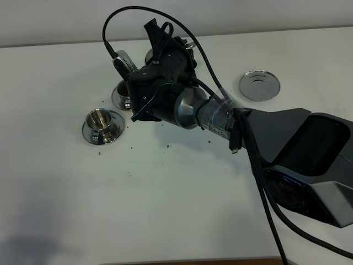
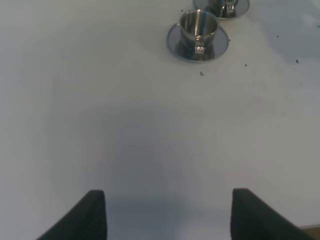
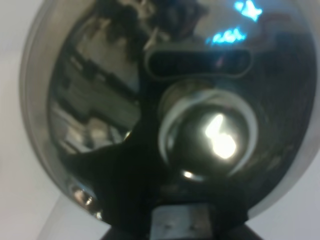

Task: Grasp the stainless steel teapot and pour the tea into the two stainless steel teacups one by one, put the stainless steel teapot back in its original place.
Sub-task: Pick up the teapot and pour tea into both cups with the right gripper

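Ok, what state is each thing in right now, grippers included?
Teapot: lid on, held in the air.
Right gripper: shut on the teapot.
Left gripper: open, holding nothing.
Near cup: upright on its saucer.
Far cup: upright on its own saucer, partly hidden by the arm.
Coaster: bare, nothing on it.

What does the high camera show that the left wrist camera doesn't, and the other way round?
Only the high camera shows the right arm stretched over the table and the round steel disc. Only the left wrist camera shows the left claw, its two dark fingers spread apart. Both show the white table with dark specks and the two steel teacups on saucers: one in full, the other only partly.
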